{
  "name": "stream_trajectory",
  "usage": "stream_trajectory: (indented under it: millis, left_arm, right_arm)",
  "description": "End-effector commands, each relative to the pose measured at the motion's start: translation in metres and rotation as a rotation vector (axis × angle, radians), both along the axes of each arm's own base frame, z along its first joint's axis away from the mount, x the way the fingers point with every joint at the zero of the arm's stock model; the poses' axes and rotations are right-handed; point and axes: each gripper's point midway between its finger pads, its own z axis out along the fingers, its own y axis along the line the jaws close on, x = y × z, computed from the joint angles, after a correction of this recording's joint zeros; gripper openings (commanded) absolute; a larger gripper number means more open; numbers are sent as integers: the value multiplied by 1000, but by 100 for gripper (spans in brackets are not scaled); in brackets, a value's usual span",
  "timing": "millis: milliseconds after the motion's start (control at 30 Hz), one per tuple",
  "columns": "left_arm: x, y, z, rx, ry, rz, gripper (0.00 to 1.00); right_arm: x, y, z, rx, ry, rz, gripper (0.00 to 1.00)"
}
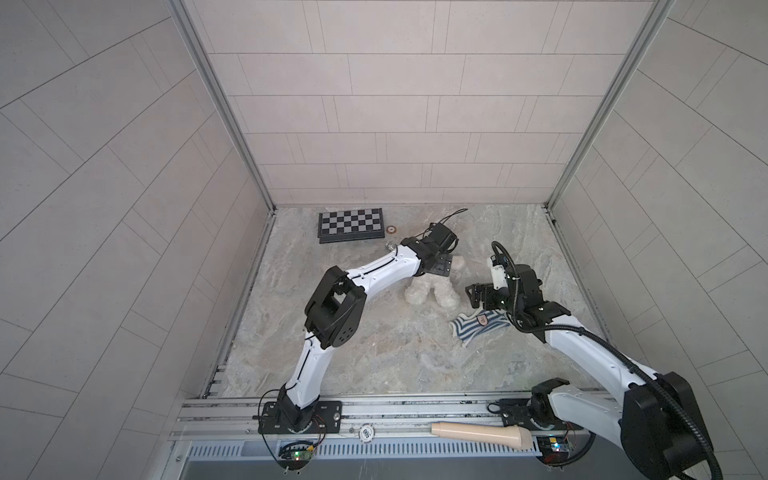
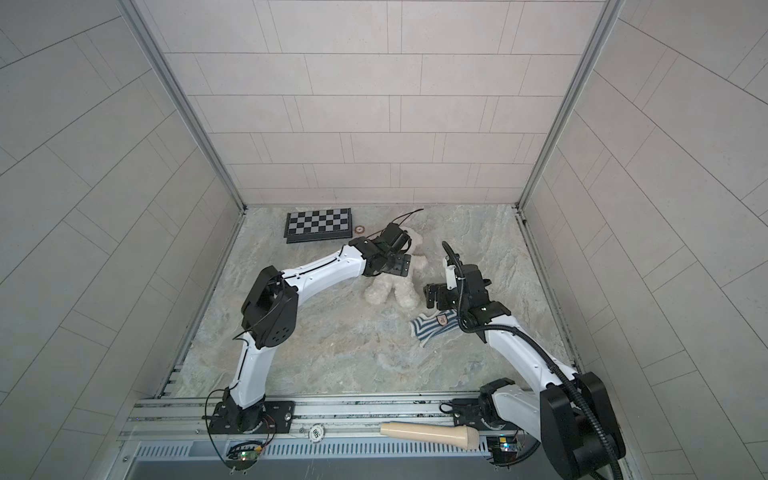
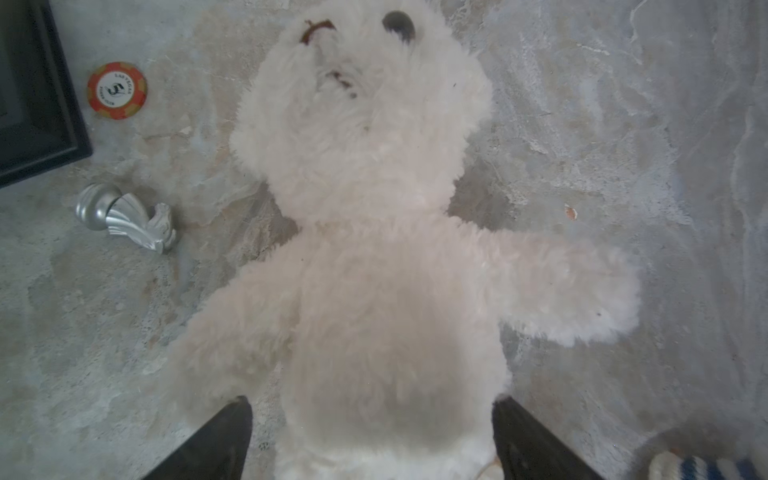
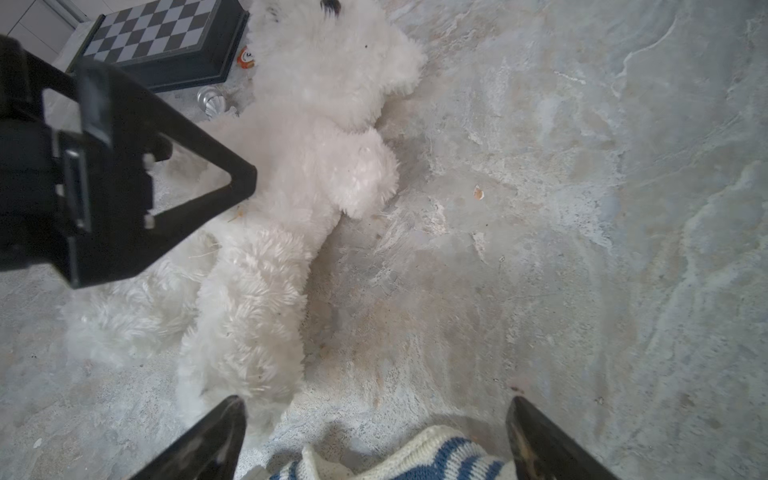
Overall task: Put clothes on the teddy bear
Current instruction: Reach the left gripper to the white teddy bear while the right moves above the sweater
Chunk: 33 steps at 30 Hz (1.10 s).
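Note:
The white fluffy teddy bear (image 1: 432,293) (image 2: 395,291) lies on its back on the marbled floor, head toward the back wall. My left gripper (image 3: 370,405) (image 1: 439,266) hangs open over its belly (image 3: 374,270). One finger touches the fur at the side; the other stands a little off it. A blue-and-white striped knitted sweater (image 1: 482,324) (image 2: 436,324) lies crumpled to the right of the bear's legs. My right gripper (image 4: 374,405) (image 1: 476,293) is open just above the sweater's edge (image 4: 415,461), beside the bear's leg (image 4: 249,311), holding nothing.
A folded chessboard (image 1: 351,224) lies at the back. Next to it are an orange poker chip (image 3: 117,90) and a silver chess piece (image 3: 124,216), both near the bear's head. A beige handle-like piece (image 1: 482,434) rests on the front rail. Tiled walls enclose three sides.

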Motion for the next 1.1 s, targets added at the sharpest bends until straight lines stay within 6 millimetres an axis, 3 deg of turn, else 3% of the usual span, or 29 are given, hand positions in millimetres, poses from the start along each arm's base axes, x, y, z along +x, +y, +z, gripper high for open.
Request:
stream_trajectory:
  millis: [0,167,300,433,600,700,767,967,1067]
  left_arm:
    - [-8,2,-17,77,37,-18,93]
    - [-10,2,-37,100,68,-32,86]
    - [-12,7,-37,109,62,-34,60]
    - [-11,21,-18,79,26,-22,30]
    - [-19,49,26,19,-53,-36,3]
    - [-39,65,47,1,-66,-91,0]
    - [-62,76,50,16,-42,-139,1]
    - [-153,100,21,61,59,-336,3]
    - [-182,108,10,75,86,-400,6]
  right_arm:
    - [1,-2,4,8,-15,-23,99]
    - [-1,-4,7,12,-17,-38,100]
    - [-3,-6,11,10,-24,-51,99]
    - [-5,-8,16,8,-30,-57,100]
    - [-7,-9,19,12,-25,-61,99]
    - [-10,-9,19,18,-21,-65,99]
    - [-13,-10,21,20,-22,-68,100]
    - [-19,-13,27,42,-54,-92,99]
    - [-18,-13,29,44,-64,-93,100]
